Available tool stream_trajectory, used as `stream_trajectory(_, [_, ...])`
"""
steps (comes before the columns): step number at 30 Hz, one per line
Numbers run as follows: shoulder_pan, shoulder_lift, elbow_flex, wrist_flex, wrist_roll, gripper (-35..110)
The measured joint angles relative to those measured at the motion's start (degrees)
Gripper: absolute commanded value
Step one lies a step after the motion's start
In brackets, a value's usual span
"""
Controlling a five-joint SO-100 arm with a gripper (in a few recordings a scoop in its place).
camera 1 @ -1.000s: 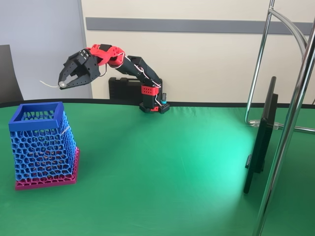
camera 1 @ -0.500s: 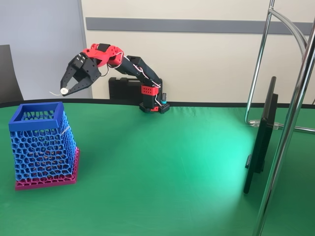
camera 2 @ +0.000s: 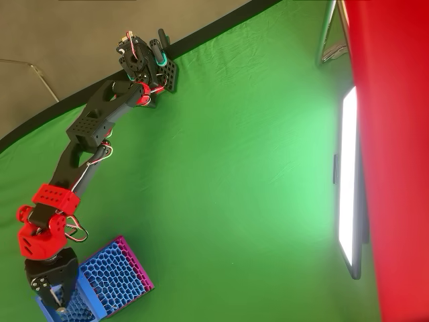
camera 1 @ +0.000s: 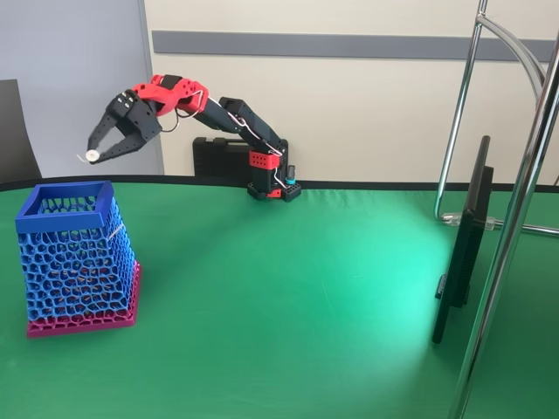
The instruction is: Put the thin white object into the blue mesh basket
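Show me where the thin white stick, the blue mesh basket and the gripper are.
thin white stick [camera 1: 91, 156], fixed view, the round knob at the fingertips.
blue mesh basket [camera 1: 63, 212], fixed view, its solid front rim.
gripper [camera 2: 59, 303], overhead view, midway between the fingertips, above the basket.

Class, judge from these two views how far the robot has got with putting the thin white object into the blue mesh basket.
Done: the thin white object is off the table, pinched at the gripper tips. In hand: the arm holds it in the air above the blue mesh basket; in the overhead view the gripper sits over the basket's opening. Left: lowering or releasing it, since the stick is not yet inside.
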Motion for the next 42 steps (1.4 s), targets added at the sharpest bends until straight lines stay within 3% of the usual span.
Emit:
stream_trajectory(10, [2.99, -2.11, -4.75, -0.44, -4.31, 2])
stream_trajectory(20, [3.08, -2.2, -4.83, -0.44, -11.25, 27])
stream_trajectory(29, [2.99, -3.69, -4.83, -0.44, -16.61, 33])
stream_trajectory(33, [2.99, -5.19, -4.92, -0.44, -23.64, 25])
stream_trajectory(42, [3.96, -5.36, -6.68, -0.35, -42.19, 27])
